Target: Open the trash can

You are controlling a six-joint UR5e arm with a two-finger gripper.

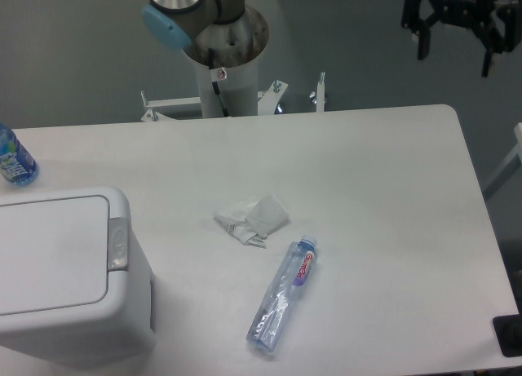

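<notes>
Your black two-finger jaws (457, 50) hang spread apart with nothing between them, high at the upper right of the view, past the far right corner of the white counter (391, 196) and well apart from everything on it. Nearest to you, at the lower left, stands the large boxy white plastic trash can (77, 327) with rounded corners; its flat rectangular lid panel (49, 254) lies down flush, so the bin is shut, and the small grey push-button (118, 244) sits on the rim along the right edge of that lid. To the right of the bin, near the front edge of the counter, you have a clear plastic water bottle (281, 307) lying on its side, its blue cap pointing up and to the right, with a red-and-white label near the neck. Just behind the cap end lies a crumpled white tissue (253, 219), close to the bottle but apart from it. Farther back at the left edge, a blue-tinted bottle (12, 160) is partly cut off by the frame. Beyond the counter's far edge rises the arm's pale cylindrical base column (224, 70), with a light blue joint cap (167, 25) at the top.
</notes>
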